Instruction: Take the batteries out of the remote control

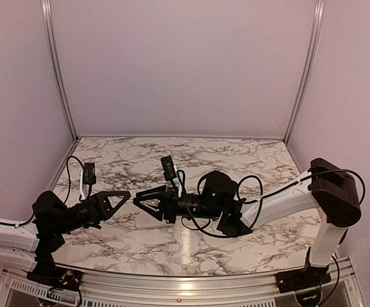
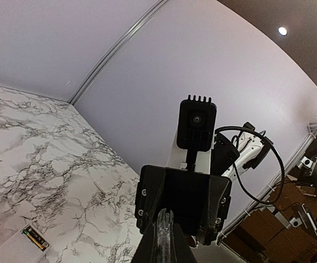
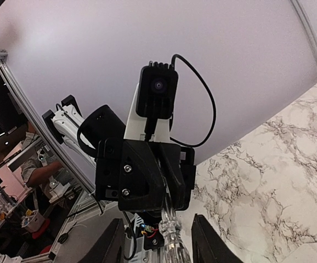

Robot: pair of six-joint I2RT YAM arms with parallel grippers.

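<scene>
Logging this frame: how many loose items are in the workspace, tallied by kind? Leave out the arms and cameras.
Remote control: 1, bay open
Batteries: 2, seemingly one dark and one gold, lying in the bay
Thin clear rod: 1
Total: 4

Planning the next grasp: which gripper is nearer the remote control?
Right, narrowly. The right gripper hovers over the remote control; the left gripper sits just past one end.

Table, white marble-pattern top with grey veining, metal rail along the near edge: carries one white remote control lying flat, compartment open upward, batteries seated inside.
</scene>
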